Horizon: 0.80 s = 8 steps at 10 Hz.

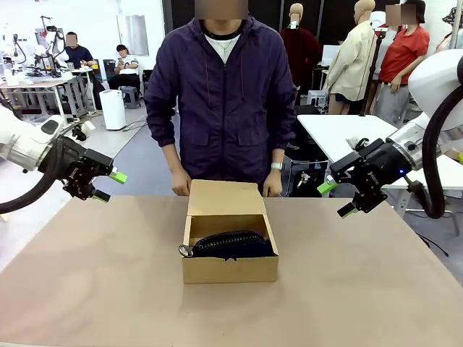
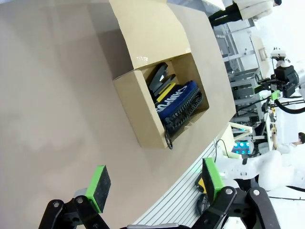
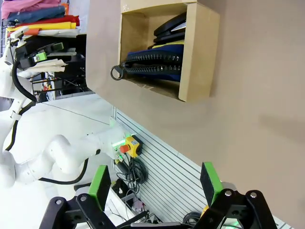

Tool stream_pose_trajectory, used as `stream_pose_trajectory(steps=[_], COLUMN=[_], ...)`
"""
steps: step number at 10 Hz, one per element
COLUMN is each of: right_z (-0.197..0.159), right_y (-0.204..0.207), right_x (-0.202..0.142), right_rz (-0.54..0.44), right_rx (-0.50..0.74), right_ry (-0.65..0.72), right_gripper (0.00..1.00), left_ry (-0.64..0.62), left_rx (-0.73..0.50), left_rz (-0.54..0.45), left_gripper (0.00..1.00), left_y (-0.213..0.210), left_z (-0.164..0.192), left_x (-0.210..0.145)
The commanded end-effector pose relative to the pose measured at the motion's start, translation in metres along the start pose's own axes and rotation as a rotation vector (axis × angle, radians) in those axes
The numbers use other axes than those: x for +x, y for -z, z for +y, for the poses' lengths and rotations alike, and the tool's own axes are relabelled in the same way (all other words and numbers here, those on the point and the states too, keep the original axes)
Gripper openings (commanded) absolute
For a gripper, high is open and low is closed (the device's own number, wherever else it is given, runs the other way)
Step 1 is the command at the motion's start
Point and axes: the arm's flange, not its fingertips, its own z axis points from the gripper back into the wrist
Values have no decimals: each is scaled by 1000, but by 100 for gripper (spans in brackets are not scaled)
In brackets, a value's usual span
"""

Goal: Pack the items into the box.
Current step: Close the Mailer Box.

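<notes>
Pouch [image 2: 178,102], stapler [image 2: 159,75] and knife [image 2: 166,90] all lie in the open box [image 2: 138,112]; packing looks done. Left gripper [image 1: 110,186] and right gripper [image 1: 337,199] hover aside, fingers wide, empty.

You see the stapler [image 2: 159,75] and utility knife [image 2: 167,90] beside the pouch [image 2: 180,101] inside the box [image 2: 138,107]. Pale lettering on the pouch is large enough to read. In your right wrist view, the top edge cuts off the box.
</notes>
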Motion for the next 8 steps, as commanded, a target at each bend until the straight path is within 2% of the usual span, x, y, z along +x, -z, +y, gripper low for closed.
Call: stream_pose_trajectory(steps=[1, 2, 3, 4, 6, 7, 8], right_z=[1, 0, -14, -38, -80, -97, -98], right_y=[2, 0, 20, 42, 81, 94, 102], right_x=[0, 0, 25, 51, 84, 96, 99], right_rz=[-5, 0, -56, -122, -199, -267, -277], right_rx=[1, 0, 14, 53, 116, 120, 159], right_ry=[1, 0, -121, -165, -172, -193, -211], right_gripper=[100, 100, 100, 100, 100, 100, 100], left_ry=[-9, 0, 124, 207, 211, 222, 196], left_rx=[6, 0, -77, -187, -345, -404, -446], left_rz=[-6, 0, -13, -69, -135, -201, -220], left_gripper=[100, 100, 100, 100, 100, 100, 100], left_y=[0, 0, 22, 46, 96, 112, 122], left_z=[0, 0, 21, 52, 118, 142, 157], left_x=[-1, 0, 25, 46, 61, 61, 61])
